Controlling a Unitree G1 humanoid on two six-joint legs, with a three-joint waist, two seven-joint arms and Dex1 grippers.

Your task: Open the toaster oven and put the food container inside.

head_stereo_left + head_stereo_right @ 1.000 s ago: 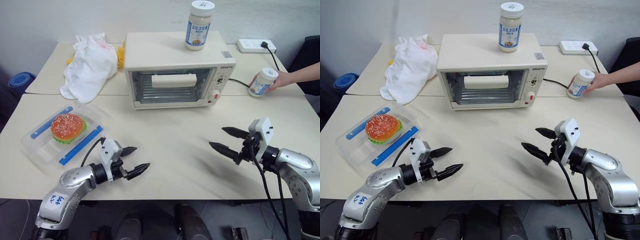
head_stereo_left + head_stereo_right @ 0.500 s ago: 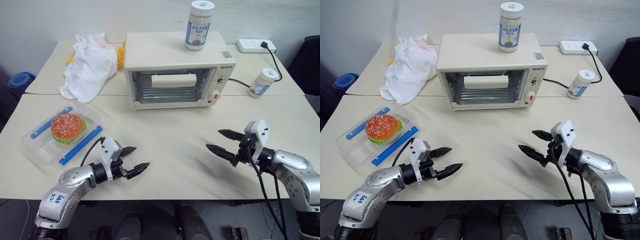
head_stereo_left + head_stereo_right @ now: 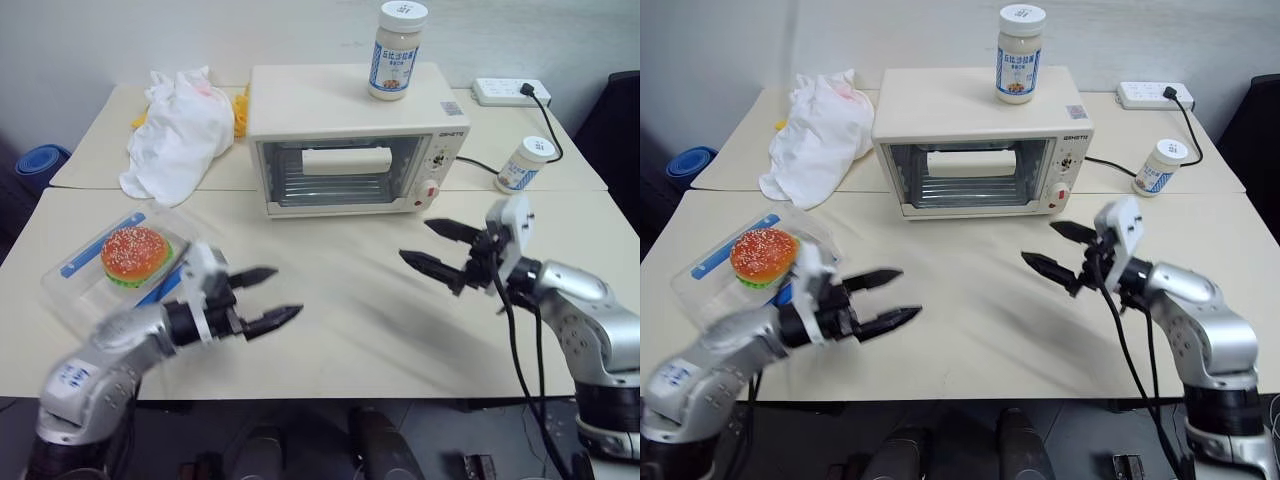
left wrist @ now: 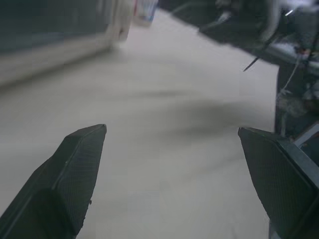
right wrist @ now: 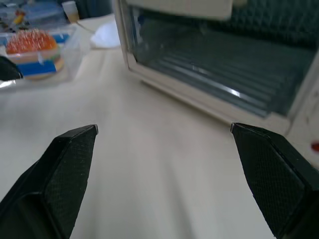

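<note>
Left tool (image 3: 268, 298) hovering over surface (image 3: 330, 330), fingers spread wide, gripping nothing. Right tool (image 3: 433, 248) likewise wide open, empty, pointing toward toaster oven (image 3: 355, 140). Food container (image 3: 120, 265) sitting at left on surface, just beside left tool, untouched; oven door staying shut.

Since a second ago: both tools rising off surface, right one nearing oven; person's hand gone from jar (image 3: 524, 163) at right.

Left arm blurring, partly covering container's near corner.
</note>
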